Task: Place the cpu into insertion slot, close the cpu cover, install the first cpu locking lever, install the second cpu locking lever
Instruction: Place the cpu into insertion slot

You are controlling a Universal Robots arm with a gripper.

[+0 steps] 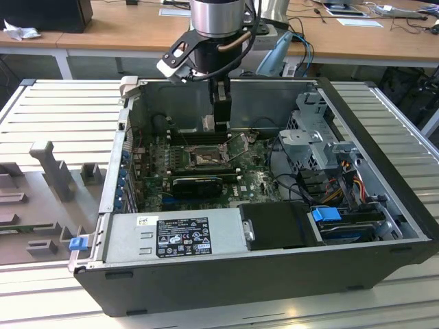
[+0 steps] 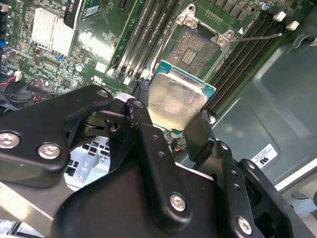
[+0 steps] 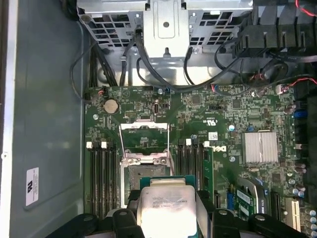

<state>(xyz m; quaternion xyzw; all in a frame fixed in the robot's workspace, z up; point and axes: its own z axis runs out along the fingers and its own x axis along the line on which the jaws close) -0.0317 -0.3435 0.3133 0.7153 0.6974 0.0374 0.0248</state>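
The cpu is pinched edge to edge between the gripper jaws, one black finger on each side and the pale silvery face turned to the second wrist view. It hangs in the air above the motherboard, clear of everything. In the first wrist view the cpu overlaps the near edge of the insertion slot, so it looks near the socket but not yet centred on it or down in it.

The slot's dark contact field is bare, and the cpu cover appears swung up off it. A thin locking lever stands away from the socket. Black memory slots flank the socket on both sides.

In the exterior view the insertion slot lies at about 7 o'clock from the gripper's tips. A long black card sits at 6 o'clock from the slot, with the power supply beyond it. The drive cage is at about 3 o'clock.

I judge the first step, placing the cpu, to be in hand and unfinished. Seating would call for the chip squared and level over the socket, corners matched, and a gentle straight descent.
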